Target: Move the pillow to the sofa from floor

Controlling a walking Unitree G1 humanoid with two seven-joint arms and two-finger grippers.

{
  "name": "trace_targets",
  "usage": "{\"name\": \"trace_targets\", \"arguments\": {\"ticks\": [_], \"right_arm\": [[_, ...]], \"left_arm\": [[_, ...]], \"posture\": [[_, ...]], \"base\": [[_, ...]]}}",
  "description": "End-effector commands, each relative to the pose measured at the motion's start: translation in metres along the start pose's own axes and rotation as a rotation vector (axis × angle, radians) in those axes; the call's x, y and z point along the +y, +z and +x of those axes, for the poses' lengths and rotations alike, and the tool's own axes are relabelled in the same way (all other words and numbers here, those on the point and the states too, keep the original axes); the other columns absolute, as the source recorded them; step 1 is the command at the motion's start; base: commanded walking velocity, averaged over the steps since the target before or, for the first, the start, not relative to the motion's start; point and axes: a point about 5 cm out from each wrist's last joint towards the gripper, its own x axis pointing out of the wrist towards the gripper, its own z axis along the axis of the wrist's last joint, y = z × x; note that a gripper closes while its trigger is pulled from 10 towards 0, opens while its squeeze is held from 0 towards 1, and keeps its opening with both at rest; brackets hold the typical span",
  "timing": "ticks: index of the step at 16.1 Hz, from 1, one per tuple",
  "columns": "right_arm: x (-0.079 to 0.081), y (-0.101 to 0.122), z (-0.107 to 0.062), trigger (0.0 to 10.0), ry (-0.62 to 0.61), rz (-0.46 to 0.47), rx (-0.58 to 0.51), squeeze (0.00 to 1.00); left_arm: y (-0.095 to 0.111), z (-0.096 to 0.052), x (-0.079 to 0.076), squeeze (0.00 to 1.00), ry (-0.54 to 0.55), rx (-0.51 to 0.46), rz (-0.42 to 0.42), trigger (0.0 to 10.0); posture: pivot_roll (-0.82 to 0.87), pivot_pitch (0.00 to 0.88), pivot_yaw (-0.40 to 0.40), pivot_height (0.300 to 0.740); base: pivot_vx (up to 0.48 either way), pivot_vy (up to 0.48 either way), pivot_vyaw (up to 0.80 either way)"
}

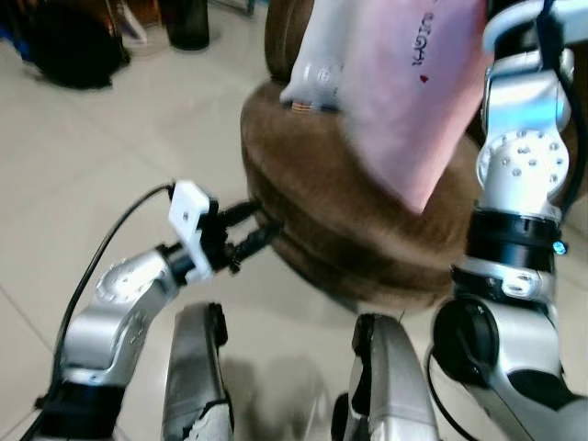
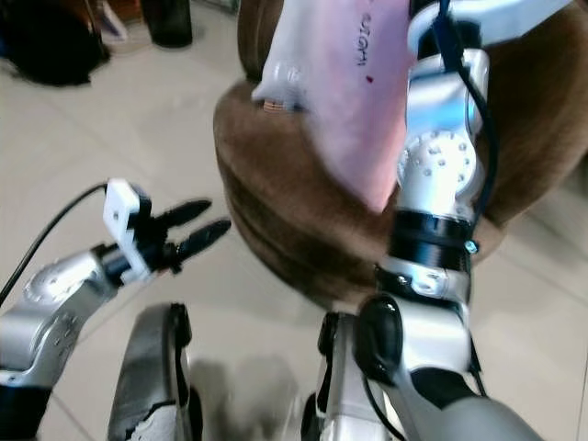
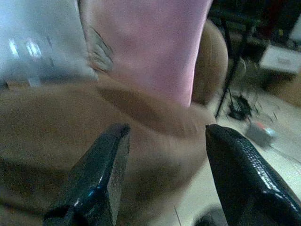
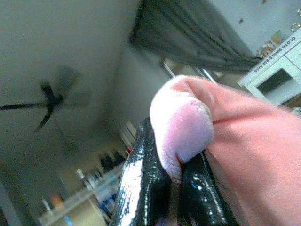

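Legs of the robot stand on the tiled floor (image 1: 83, 184), and just ahead the left gripper (image 1: 255, 230) hovers empty, fingers parted, at the front edge of the brown sofa (image 1: 367, 230). Farther off, the right gripper (image 4: 162, 188) pinches a corner of the pink pillow (image 1: 404, 92), which hangs over the sofa seat. It looks soft and light, so a bunched corner seems hold enough.

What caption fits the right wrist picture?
Right hand pinching the pink pillow, ceiling fan overhead.
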Motion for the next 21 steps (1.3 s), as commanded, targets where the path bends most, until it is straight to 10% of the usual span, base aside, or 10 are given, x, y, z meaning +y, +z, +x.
{"name": "trace_targets", "arguments": {"ticks": [1,6,18,21], "right_arm": [[-0.014,-0.028,-0.012,10.0,-0.031,-0.07,0.172,0.0],[-0.069,-0.122,-0.103,10.0,-0.238,-0.2,0.636,0.0],[-0.067,-0.102,-0.111,10.0,-0.276,-0.284,0.578,0.0],[-0.071,-0.093,-0.127,10.0,-0.279,-0.438,0.563,0.0]], "left_arm": [[0.003,0.004,0.0,0.0,0.028,-0.001,0.01,10.0],[-0.012,0.005,0.017,0.0,0.284,0.074,0.067,10.0],[-0.018,0.016,0.023,0.0,0.497,0.061,0.057,10.0],[-0.032,0.012,0.014,0.0,0.47,0.126,0.067,10.0]], "posture": [[0.11,0.001,-0.092,0.49],[0.12,0.004,-0.089,0.495],[0.1,0.0,-0.117,0.59],[0.1,0.0,-0.116,0.625]], "base": [[0.0,0.0,0.0],[0.0,0.0,0.0],[0.0,0.0,0.0],[0.0,0.0,0.0]]}}
